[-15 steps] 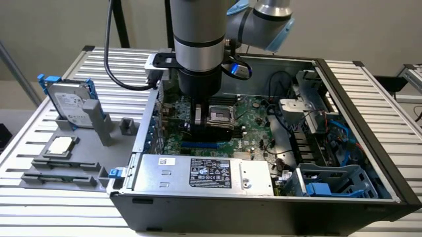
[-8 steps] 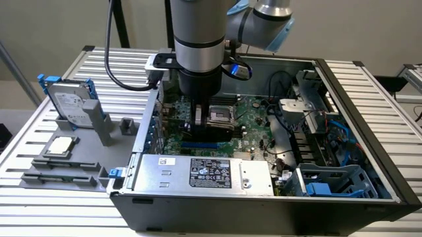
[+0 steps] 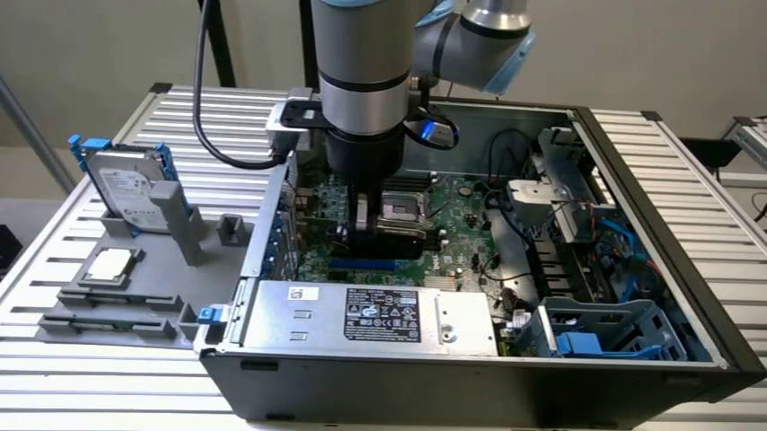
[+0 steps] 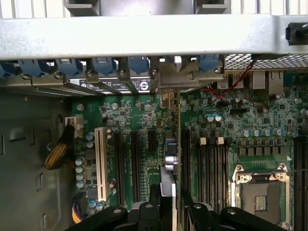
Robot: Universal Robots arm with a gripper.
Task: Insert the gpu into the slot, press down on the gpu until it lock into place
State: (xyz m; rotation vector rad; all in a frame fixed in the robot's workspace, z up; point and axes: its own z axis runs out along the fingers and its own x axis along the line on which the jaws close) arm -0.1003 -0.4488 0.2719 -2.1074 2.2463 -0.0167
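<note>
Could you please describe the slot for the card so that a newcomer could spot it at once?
Look inside the open computer case at the green motherboard. Between the silver power supply and the gripper holding the gpu lies the slot. It is a long narrow strip, bright blue, unlike the black slots nearby.

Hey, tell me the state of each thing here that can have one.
gpu: upright, gripped by the end effector, at the slot; seating unclear.
processor socket: empty.
white expansion slot: empty.
hard drive: standing upright outside the computer case.
processor: lying flat outside the case.
computer case: open, interior exposed.
</note>
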